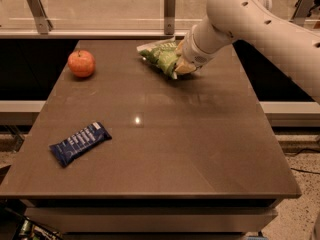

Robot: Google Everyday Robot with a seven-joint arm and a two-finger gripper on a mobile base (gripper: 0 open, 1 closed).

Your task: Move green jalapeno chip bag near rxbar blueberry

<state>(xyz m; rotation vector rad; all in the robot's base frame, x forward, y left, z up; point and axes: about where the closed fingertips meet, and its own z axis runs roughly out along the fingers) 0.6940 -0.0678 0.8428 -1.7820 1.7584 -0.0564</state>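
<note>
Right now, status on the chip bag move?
Claw at green jalapeno chip bag, far side. Target rxbar blueberry near-left, well apart. Apple far-left, off the path.

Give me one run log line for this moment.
gripper: at green jalapeno chip bag, far side of table | rxbar blueberry: near-left, apart from bag | apple: far-left | move: not yet done

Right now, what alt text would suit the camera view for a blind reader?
A white robot arm reaches in from the right, its gripper at the green jalapeno chip bag on the far side of a brown table. An apple sits at far left; the rxbar blueberry lies front left.
</note>
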